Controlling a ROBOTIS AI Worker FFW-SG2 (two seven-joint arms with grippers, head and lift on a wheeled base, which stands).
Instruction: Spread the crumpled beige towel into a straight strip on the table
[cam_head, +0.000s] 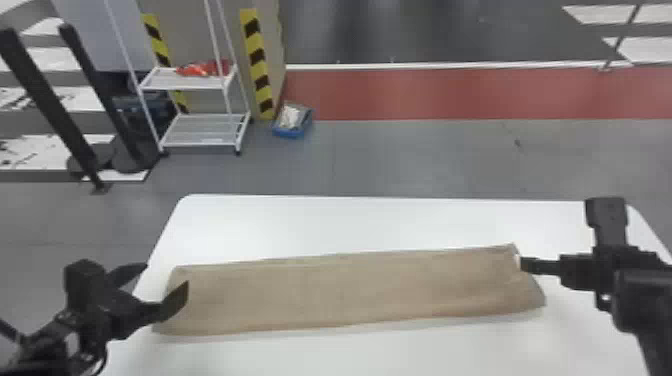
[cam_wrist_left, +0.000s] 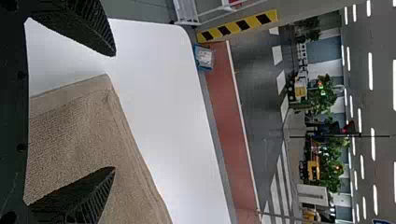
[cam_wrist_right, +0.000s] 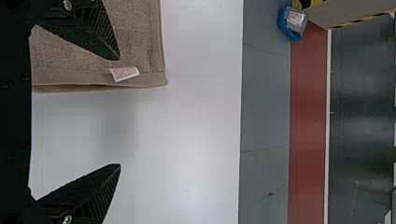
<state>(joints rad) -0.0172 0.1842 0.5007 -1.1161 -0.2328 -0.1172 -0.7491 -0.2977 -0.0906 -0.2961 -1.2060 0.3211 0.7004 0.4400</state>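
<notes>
The beige towel (cam_head: 350, 290) lies as a long, nearly straight strip across the white table, its right end slightly uneven. At its left end my left gripper (cam_head: 162, 282) is open, fingers apart. In the left wrist view the towel (cam_wrist_left: 84, 135) has its corner between the spread fingers of the left gripper (cam_wrist_left: 115, 112). My right gripper (cam_head: 522, 265) is at the towel's right end. In the right wrist view the right gripper (cam_wrist_right: 120, 112) stands open, one finger over the towel (cam_wrist_right: 135, 37) near its white label, the other over bare table.
The white table (cam_head: 380, 220) has its far edge beyond the towel. On the floor behind are a white wire rack (cam_head: 205, 130), a blue box (cam_head: 292, 120) and dark posts (cam_head: 50, 100) at the left.
</notes>
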